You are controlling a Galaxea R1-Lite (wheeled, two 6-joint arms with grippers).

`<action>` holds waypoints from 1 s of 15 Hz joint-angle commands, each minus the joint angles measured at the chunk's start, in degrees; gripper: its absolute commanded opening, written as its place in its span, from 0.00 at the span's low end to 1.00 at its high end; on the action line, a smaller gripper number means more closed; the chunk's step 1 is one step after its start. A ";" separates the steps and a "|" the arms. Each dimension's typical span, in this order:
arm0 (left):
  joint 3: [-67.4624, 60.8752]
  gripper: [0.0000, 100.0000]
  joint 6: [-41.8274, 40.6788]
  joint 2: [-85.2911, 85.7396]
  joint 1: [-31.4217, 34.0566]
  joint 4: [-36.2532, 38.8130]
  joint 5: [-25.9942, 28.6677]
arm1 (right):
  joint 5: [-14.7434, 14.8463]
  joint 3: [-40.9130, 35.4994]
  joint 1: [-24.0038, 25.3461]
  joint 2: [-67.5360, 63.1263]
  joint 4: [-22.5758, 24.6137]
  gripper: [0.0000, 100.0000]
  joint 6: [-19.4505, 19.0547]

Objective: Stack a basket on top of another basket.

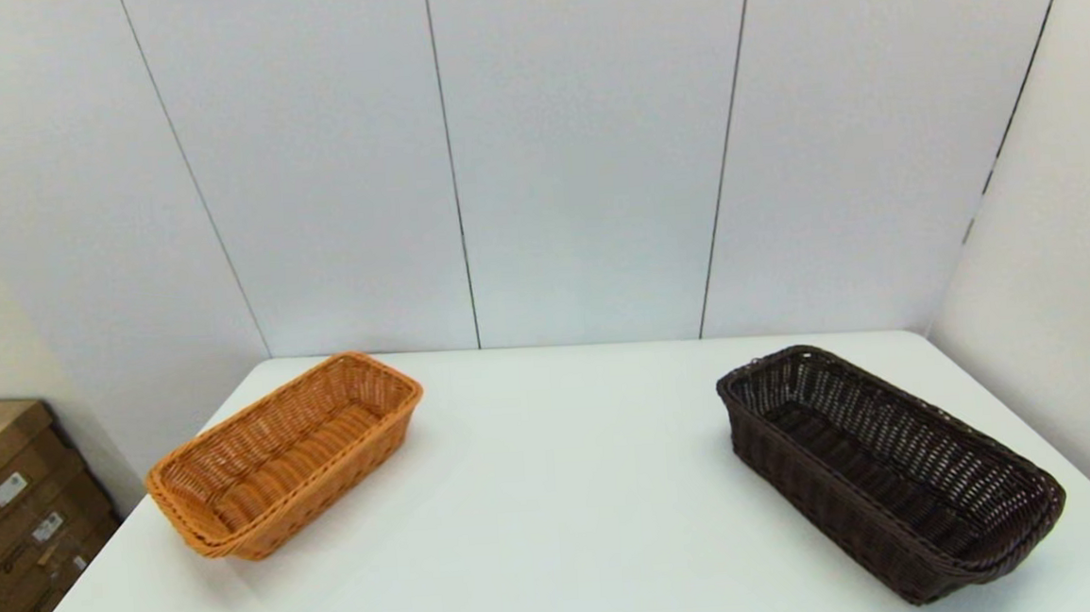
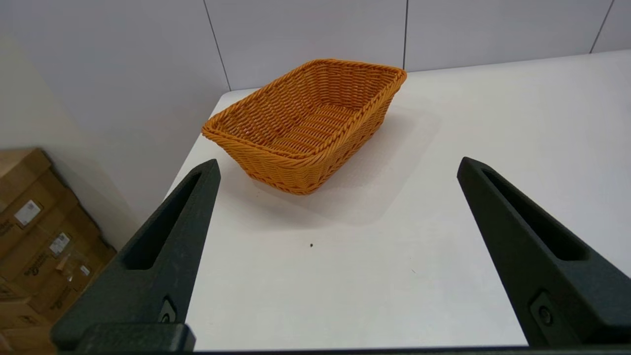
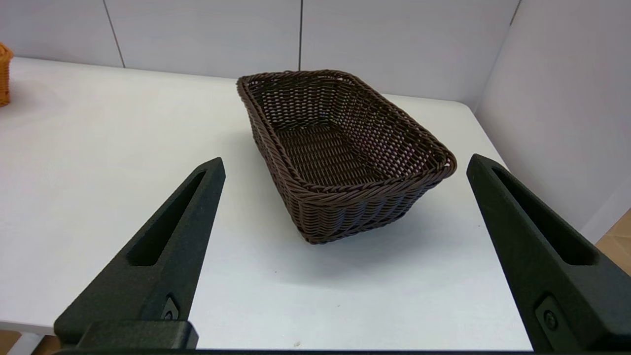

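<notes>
Plainly, both baskets sat apart on the white surface (image 1: 557, 494), one toward each side. The dark brown basket (image 1: 886, 470) lay on my right, upright and empty, its long axis angled so that one short end pointed toward the back wall and the other toward the near right corner. The orange basket (image 1: 289, 454) lay on my left, also upright and empty, angled the opposite way, with its near short end close to the left edge of the surface. A wide stretch of bare surface separated the two.

My right tool (image 3: 345, 165) hung back over the near edge of the surface with its fingers spread wide, holding nothing; the dark brown basket (image 3: 340, 148) stood beyond the fingertips, not touching them. My left tool (image 2: 337, 165) was likewise spread wide and empty, with the orange basket (image 2: 305, 123) out ahead of it and clear of both fingers. Cardboard boxes (image 1: 9, 509) stood on the floor beyond the left edge.
</notes>
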State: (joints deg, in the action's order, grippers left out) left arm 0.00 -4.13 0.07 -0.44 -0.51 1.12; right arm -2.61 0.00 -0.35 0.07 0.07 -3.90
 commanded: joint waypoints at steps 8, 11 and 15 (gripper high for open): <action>4.04 1.00 -1.32 0.01 0.00 -4.76 1.95 | -0.03 0.00 0.00 -0.07 0.01 1.00 -0.05; 10.63 1.00 -3.43 -2.27 0.00 -11.09 4.33 | -0.03 0.00 0.00 -0.07 0.01 1.00 -0.05; 17.84 1.00 -3.78 -18.27 -0.44 -11.44 4.33 | -0.03 0.00 0.00 -0.07 0.01 1.00 -0.05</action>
State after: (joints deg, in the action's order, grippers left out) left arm 12.95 -7.90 -5.64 -0.46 -11.76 5.40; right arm -2.61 0.00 -0.35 0.07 0.07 -3.90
